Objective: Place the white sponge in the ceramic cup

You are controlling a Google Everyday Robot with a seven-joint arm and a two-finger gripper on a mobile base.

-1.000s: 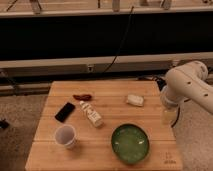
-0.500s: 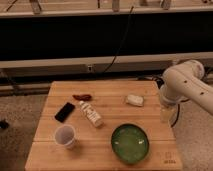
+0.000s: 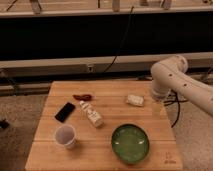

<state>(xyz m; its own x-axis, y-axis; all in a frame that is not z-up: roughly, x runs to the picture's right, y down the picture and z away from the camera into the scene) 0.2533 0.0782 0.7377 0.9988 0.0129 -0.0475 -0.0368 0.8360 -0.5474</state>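
The white sponge [image 3: 134, 100] lies flat on the wooden table [image 3: 107, 160], right of centre towards the back. The ceramic cup [image 3: 65, 136] stands upright near the front left, far from the sponge. My white arm [image 3: 172, 80] comes in from the right and bends down over the table's right edge. My gripper [image 3: 159, 106] hangs below it, just right of the sponge and apart from it. It holds nothing that I can see.
A wide green bowl [image 3: 130, 143] sits at the front right. A white bottle lies in the middle. A black phone [image 3: 65, 111] and a small red object [image 3: 83, 97] lie to the left. A dark wall runs behind the table.
My arm has shifted a little to the left, bringing the gripper closer to the sponge. Nothing on the table has moved.
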